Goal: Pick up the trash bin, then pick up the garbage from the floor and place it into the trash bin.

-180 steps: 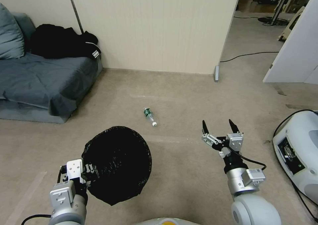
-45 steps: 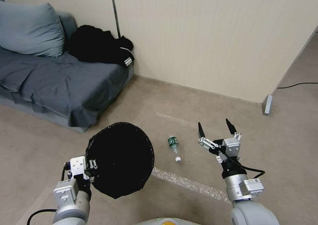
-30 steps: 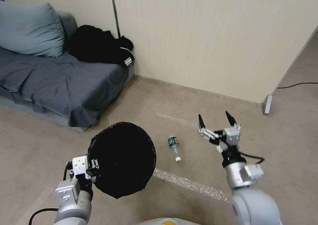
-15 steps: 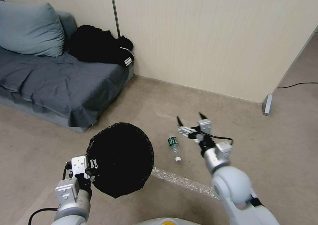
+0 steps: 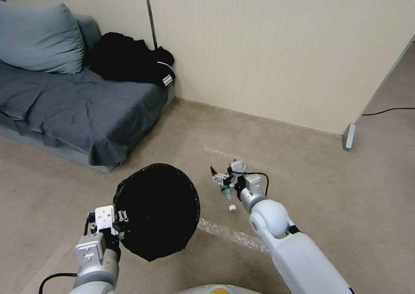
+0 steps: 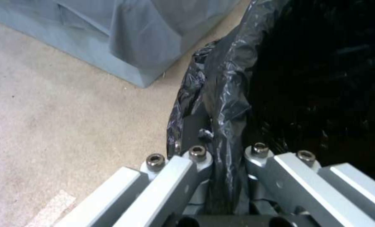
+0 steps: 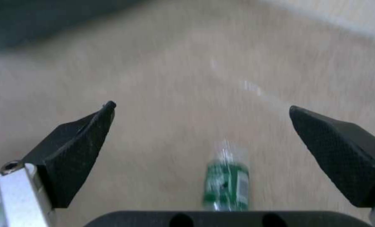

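Floor scene before a beige wall (image 5: 276,47) and a grey sofa (image 5: 78,103). The right gripper (image 7: 202,108), fingers spread wide, hangs low over the bottle (image 5: 228,195), a clear, green-labelled piece of garbage lying on the carpeted floor (image 5: 337,199) near the wall. The bottle is not yet between the two fingertips (image 7: 95,123). The left gripper (image 6: 221,157) is clamped on the liner-covered rim of the trash bin (image 5: 156,209), held above the floor beside the sofa's front corner.
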`<state>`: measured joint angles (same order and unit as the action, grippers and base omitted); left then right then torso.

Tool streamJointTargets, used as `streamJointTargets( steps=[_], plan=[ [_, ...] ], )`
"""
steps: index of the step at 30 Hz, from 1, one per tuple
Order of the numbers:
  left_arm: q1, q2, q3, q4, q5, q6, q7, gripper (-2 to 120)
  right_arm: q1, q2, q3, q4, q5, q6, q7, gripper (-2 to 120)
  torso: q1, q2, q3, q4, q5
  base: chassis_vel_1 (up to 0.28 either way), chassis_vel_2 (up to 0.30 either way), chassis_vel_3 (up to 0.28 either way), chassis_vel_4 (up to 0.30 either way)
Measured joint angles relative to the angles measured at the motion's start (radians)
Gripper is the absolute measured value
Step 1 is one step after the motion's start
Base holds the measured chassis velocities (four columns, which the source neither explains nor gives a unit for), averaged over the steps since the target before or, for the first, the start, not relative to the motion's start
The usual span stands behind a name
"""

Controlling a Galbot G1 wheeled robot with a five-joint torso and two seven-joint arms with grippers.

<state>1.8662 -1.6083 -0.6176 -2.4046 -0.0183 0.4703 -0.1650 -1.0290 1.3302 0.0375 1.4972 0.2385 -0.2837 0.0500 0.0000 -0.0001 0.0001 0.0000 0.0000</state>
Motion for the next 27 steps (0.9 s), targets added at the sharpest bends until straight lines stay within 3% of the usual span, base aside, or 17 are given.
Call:
streamJointTargets(
  steps=[3,27],
  plan=[
    [0.009,0.0,0.007,0.0,0.008,-0.006,0.0,1,0.027,0.015,-0.001,-0.102,-0.032,0.027,-0.012,100,0.0,0.0,0.0,0.0001,-0.0001,0.0,0.0,0.0,0.0],
    [0.021,0.0,0.028,-0.006,0.028,-0.014,0.001,1,0.114,0.096,0.07,-0.485,-0.111,0.103,-0.129,100,0.0,0.0,0.0,0.0,0.0,0.0,0.0,0.0,0.0]
  ],
)
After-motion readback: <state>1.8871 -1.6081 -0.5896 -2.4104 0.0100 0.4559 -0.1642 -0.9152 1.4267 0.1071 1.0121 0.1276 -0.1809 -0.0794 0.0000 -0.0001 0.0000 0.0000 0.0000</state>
